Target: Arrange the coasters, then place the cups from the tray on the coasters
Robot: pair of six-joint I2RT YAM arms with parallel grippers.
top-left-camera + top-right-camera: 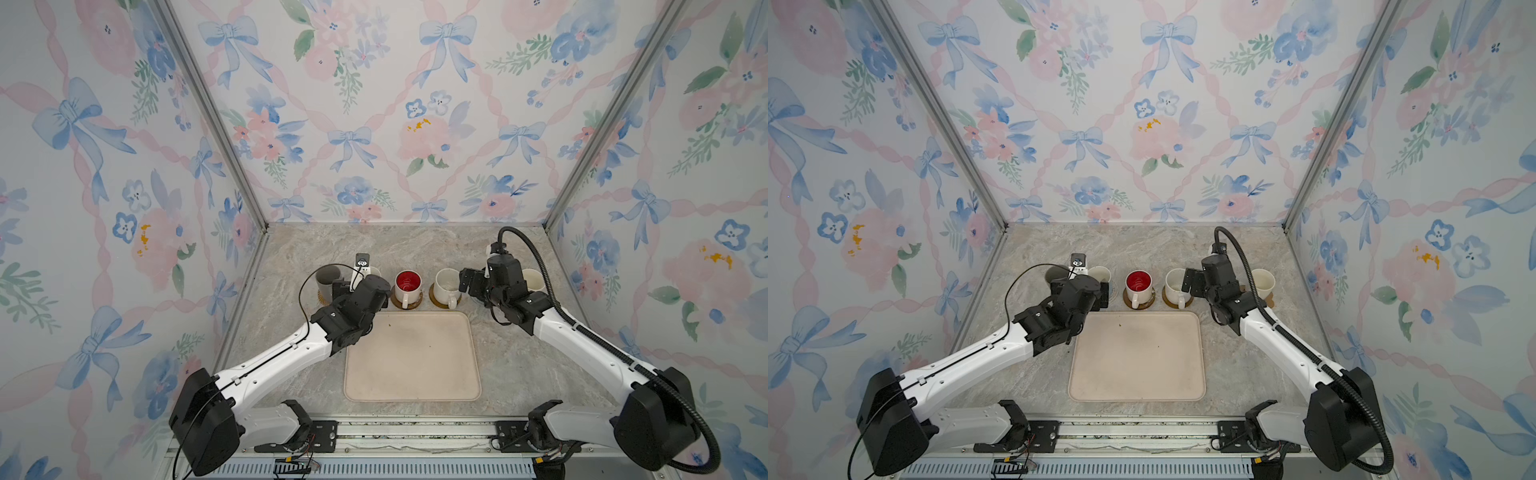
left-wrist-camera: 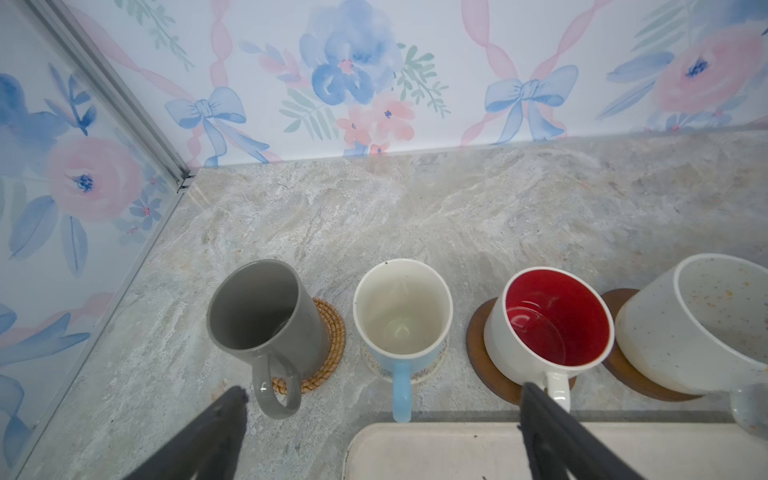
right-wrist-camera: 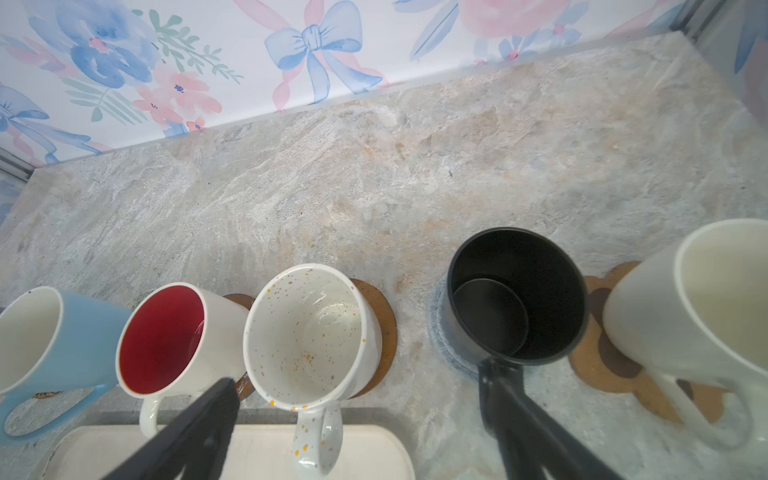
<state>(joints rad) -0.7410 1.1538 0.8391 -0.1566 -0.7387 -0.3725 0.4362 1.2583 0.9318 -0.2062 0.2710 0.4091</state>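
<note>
The big cream tray lies in the middle of the stone table. All six mugs stand in a row on the table just past the tray's 12 o'clock edge, and each one sits on a coaster.

From the 9 o'clock end to the 3 o'clock end the row goes like this:
- the grey mug on the tan rattan coaster
- the light blue mug on the pale woven coaster
- the red-inside mug on a dark brown coaster
- the speckled mug on the other dark brown coaster
- the black mug on the blue-grey coaster
- the cream-white mug on the paw coaster

The handles that show point to 6 o'clock, toward the tray.

The left gripper is spread wide and holds nothing. It hangs near the tray's 11 o'clock corner. The light blue mug's handle sits between its fingers, well apart from both.

The right gripper is spread wide too and holds nothing. It hangs just past the tray's 1 o'clock corner, with the speckled mug between its fingers. One finger lies in front of the black mug's near side. I cannot tell if it touches the mug.
</note>
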